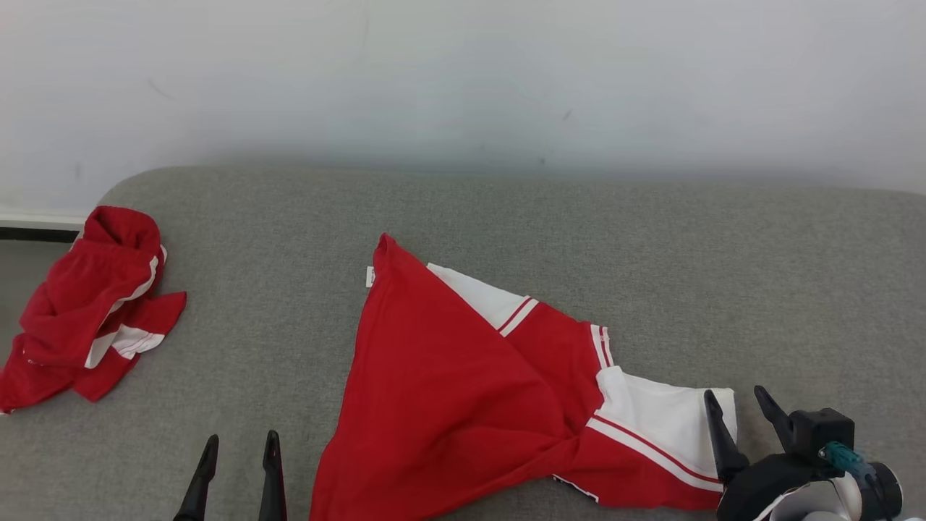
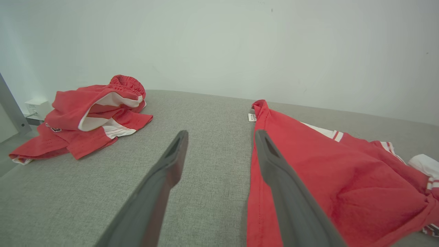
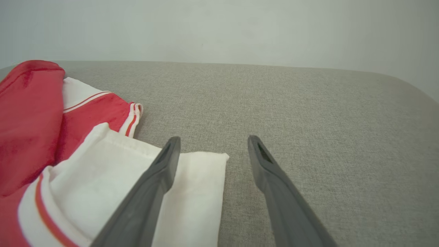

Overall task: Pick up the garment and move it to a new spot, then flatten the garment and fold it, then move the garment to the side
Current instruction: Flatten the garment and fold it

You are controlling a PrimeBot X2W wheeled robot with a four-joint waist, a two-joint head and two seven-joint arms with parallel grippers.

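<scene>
Here left claw (image 1: 242, 436) and right claw (image 1: 734, 392) gape, flanking the red garment (image 1: 448, 383).

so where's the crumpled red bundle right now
In the head view the crumpled red bundle lies at the left edge of the grey surface, apart from the spread red and white garment at centre.

- Garment (image 1: 463, 391): red, with white panels and red-and-white striped trim.
- Lies loosely spread on the grey worktop (image 1: 651, 239), creased, twisted near its right end.
- One red corner points toward the far edge.
</scene>
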